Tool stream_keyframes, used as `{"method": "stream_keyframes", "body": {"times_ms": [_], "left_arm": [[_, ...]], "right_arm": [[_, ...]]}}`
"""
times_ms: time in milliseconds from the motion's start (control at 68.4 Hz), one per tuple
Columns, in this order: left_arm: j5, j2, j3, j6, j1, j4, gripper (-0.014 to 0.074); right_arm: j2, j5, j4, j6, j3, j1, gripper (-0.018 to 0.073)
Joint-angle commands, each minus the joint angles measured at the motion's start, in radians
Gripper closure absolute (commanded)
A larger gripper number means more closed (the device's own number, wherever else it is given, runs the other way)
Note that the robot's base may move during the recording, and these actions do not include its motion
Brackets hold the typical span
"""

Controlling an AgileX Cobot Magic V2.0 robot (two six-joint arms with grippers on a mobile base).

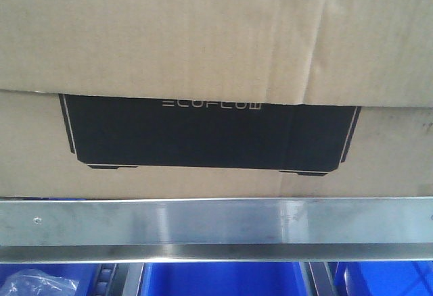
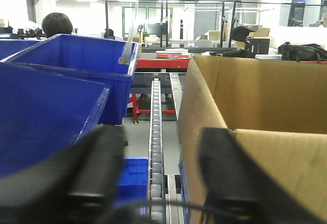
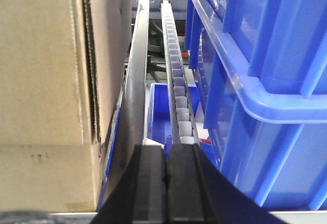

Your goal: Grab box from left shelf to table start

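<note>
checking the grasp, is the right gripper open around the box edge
No, the right gripper is shut with no gap showing, beside the box and not around it.

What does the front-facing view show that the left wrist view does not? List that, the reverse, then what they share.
Front-facing only: the black ECOFLOW panel and the metal shelf rail below it. Left wrist only: the left gripper, open, and the workshop hall behind. Both: the box, blue bins and a roller track.
</note>
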Motion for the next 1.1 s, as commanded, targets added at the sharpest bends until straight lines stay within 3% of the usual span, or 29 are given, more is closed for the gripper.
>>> {"method": "stream_keyframes", "body": {"times_ms": [0, 190, 424, 497, 585, 702, 819, 951, 1083], "left_arm": [[-0.038, 0.039, -0.067, -0.001, -0.007, -0.004, 0.0190], [0.123, 0.203, -0.238, -0.001, -0.010, -0.022, 0.0190], [0.418, 0.514, -0.551, 0.024, -0.010, -0.217, 0.0190], [0.453, 0.601, -0.625, 0.050, -0.022, -0.266, 0.0190], [0.453, 0.690, -0.709, 0.062, -0.067, -0.273, 0.0190], [0.472, 0.817, -0.787, 0.062, -0.143, -0.243, 0.0190], [0.509, 0.938, -0.850, 0.062, -0.211, -0.150, 0.0191], [0.523, 1.063, -0.912, 0.048, -0.217, -0.076, 0.0191], [0.547, 1.173, -0.990, -0.065, -0.218, 0.029, 0.0192]], "right_arm": [[-0.008, -0.092, -0.008, -0.005, 0.001, -0.004, 0.0506], [-0.008, -0.092, -0.008, -0.005, 0.001, -0.004, 0.0506], [-0.008, -0.092, -0.008, -0.005, 0.001, -0.004, 0.0506], [-0.008, -0.092, -0.008, -0.005, 0.001, -0.004, 0.0506], [-0.008, -0.092, -0.008, -0.005, 0.001, -0.004, 0.0506], [-0.008, -0.093, -0.008, -0.005, 0.001, -0.004, 0.0506], [-0.008, -0.093, -0.008, -0.005, 0.001, -0.004, 0.0506], [-0.008, -0.093, -0.008, -0.005, 0.001, -0.004, 0.0506], [-0.008, -0.093, -0.008, -0.005, 0.001, -0.004, 0.0506]]}}
